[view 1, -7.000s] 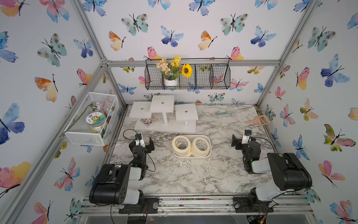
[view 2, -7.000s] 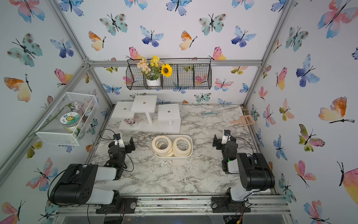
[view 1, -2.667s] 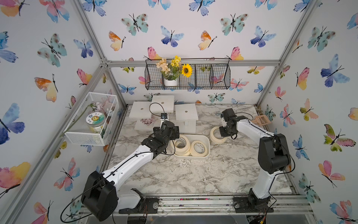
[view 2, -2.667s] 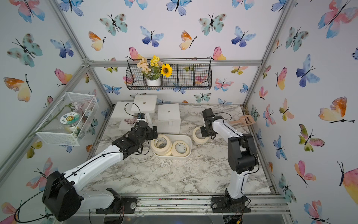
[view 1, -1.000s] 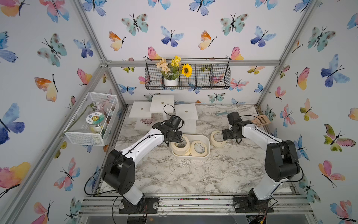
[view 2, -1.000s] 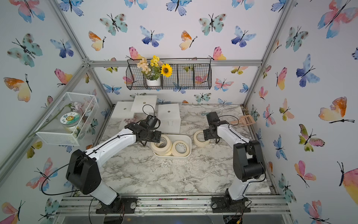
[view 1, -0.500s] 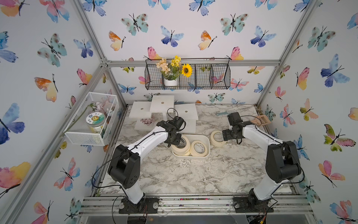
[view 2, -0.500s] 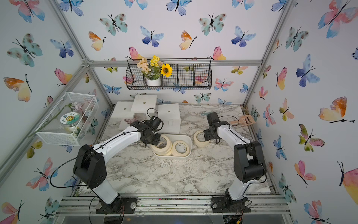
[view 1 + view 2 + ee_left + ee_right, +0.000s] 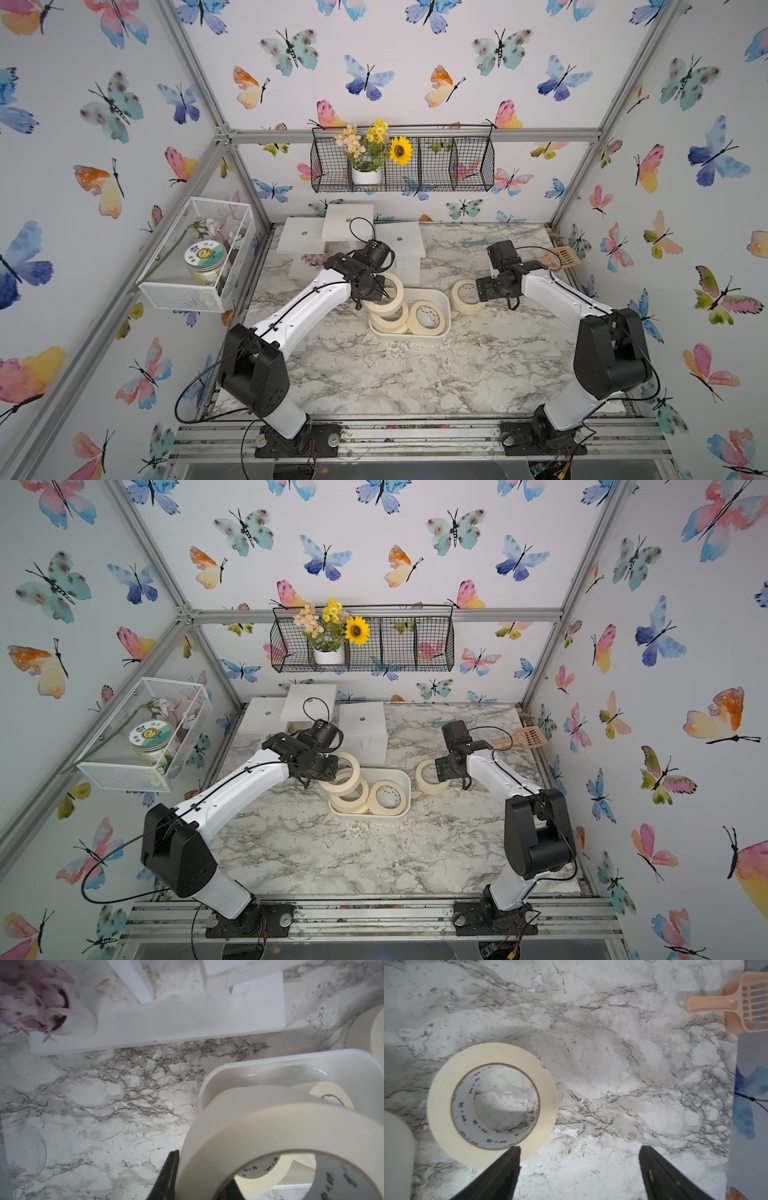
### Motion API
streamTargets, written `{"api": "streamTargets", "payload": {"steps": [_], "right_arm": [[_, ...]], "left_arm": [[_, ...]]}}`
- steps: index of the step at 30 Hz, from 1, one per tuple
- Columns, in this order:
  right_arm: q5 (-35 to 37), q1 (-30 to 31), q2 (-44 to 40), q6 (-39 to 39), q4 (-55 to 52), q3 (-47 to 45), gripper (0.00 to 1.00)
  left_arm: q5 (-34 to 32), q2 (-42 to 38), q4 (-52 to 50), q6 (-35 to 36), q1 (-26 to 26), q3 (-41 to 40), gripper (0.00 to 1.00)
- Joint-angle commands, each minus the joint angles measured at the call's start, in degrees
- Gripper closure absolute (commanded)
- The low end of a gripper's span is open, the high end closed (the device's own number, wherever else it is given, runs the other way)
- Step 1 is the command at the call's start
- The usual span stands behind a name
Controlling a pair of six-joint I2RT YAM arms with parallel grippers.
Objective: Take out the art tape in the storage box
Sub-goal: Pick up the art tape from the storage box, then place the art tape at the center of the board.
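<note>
We hold one art tape roll point(image 9: 397, 293) over the storage box point(image 9: 445, 300).
Our left gripper point(image 9: 374, 291) is clamped on its wall, keeping it raised above the box's left end; two more rolls point(image 9: 412, 320) lie inside. A fourth roll point(image 9: 492, 1055) rests on the marble table point(image 9: 374, 374), just beside our right gripper point(image 9: 579, 1150), spread wide and empty.

I see the storage box point(image 9: 448, 308) mid-table point(image 9: 395, 374), two tape rolls point(image 9: 428, 319) side by side in it, a third roll point(image 9: 386, 305) in my left gripper point(image 9: 374, 291) over its left end, a fourth roll point(image 9: 466, 297) on the table just right of it, my right gripper point(image 9: 492, 289) beside that, stands point(image 9: 401, 245) behind the box, scoop point(image 9: 563, 255) at the far right.
</note>
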Motion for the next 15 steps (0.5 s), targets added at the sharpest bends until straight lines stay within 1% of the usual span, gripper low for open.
{"api": "streamTargets", "payload": {"steps": [1,3,5,8,11,15], "right_arm": [[-2.14,5.56,-2.47,-0.87,1.08,-0.94,0.06],[-4.8,9.2,-3.02,-0.97,1.08,-0.86,0.08],[-7.87,12.84,-3.37,-0.88,0.66,-0.39,0.12],[-13.68,16.27,-4.52,-0.96,0.01,0.12,0.16],[-19.58,17.86,-6.54,-1.22,1.26,-0.61,0.2],[-24.34,19.35,-6.92,-1.93,1.86,-1.27,0.26]], "left_arm": [[-4.96,-8.83,6.97,-4.13,8.12,-7.66,0.99],[-4.74,-13.17,13.07,-5.98,12.36,-15.09,1.0],[-4.67,-17.02,17.94,-7.7,16.09,-21.52,1.0],[-4.92,-19.41,22.91,-9.64,19.66,-28.57,1.0],[-4.85,-18.05,27.75,-11.63,22.03,-35.05,1.0],[-4.02,-13.5,36.96,-15.19,23.61,-43.04,1.0]]}}
